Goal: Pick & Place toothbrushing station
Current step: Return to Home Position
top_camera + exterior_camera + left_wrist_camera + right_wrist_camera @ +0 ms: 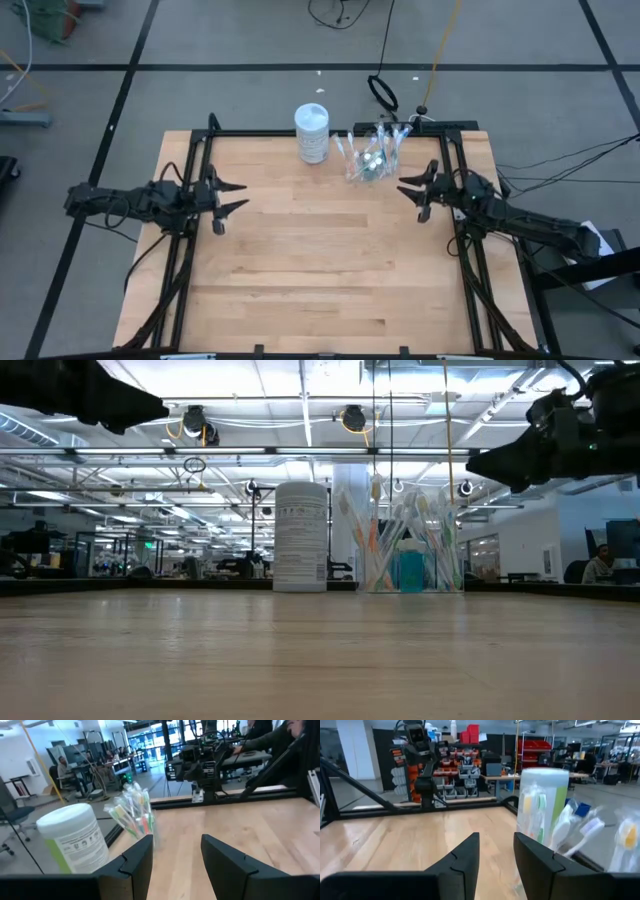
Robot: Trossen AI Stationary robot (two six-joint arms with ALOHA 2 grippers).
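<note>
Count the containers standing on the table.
2, both at the far edge of the table: a white wipes canister, and beside it a clear organizer of toothbrushes. None seems hidden.

Canister and brush cup at the far end of the desk

We see a white labelled canister [300, 536] standing upright on the wooden desk [320, 660]. Near it on the right, with a small gap between, is a clear cup [440, 565] packed with pale toothbrushes [375, 520] around a blue tube [410, 572]. The left gripper [150, 405] hangs high at the picture's left and the right gripper [490, 460] high at its right, both well above the desk.
</note>
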